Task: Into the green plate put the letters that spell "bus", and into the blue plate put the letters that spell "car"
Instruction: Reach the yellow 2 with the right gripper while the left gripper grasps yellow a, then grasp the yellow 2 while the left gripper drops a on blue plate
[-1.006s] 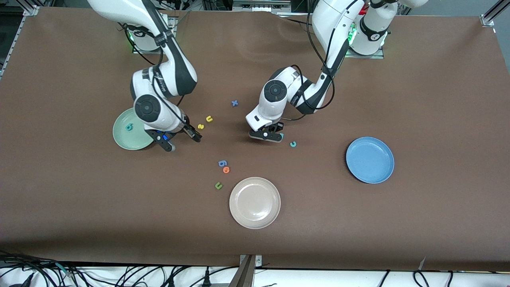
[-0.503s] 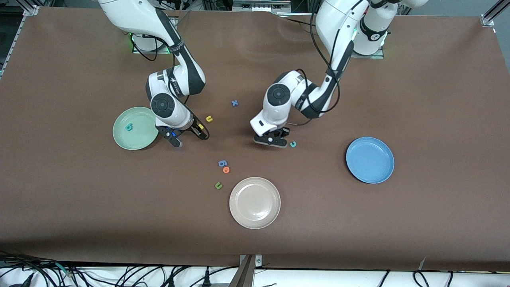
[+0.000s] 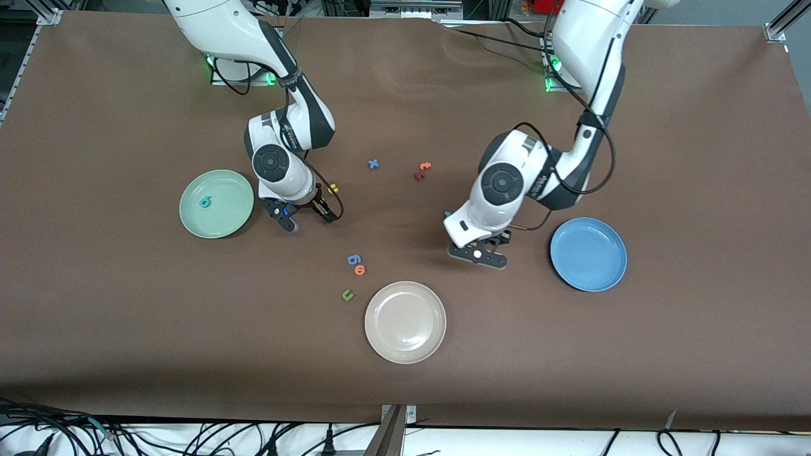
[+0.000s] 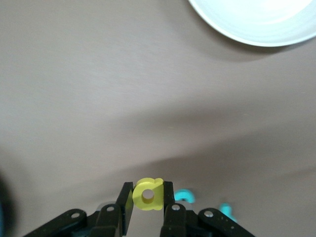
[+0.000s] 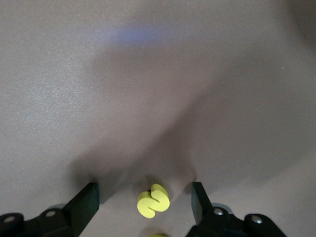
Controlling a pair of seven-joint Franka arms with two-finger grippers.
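Two grippers: left gripper point(image 4: 148, 210) pinches a yellow a point(image 4: 148, 195) beside the blue plate point(image 3: 588, 254); right gripper point(image 5: 143, 197), fingers spread, straddles a yellow s point(image 5: 153, 201) beside the green plate point(image 3: 217, 204).

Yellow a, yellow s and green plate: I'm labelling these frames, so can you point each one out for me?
yellow a point(image 4: 148, 195): left wrist view, its face around the hole.
yellow s point(image 5: 153, 201): right wrist view, middle of its curve.
green plate point(image 3: 223, 218): front view, inner surface.

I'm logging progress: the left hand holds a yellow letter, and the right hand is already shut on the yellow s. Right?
Not quite. The left hand does grip the yellow letter, but the right wrist view shows the right hand open, its fingers either side of the yellow s, not touching it.
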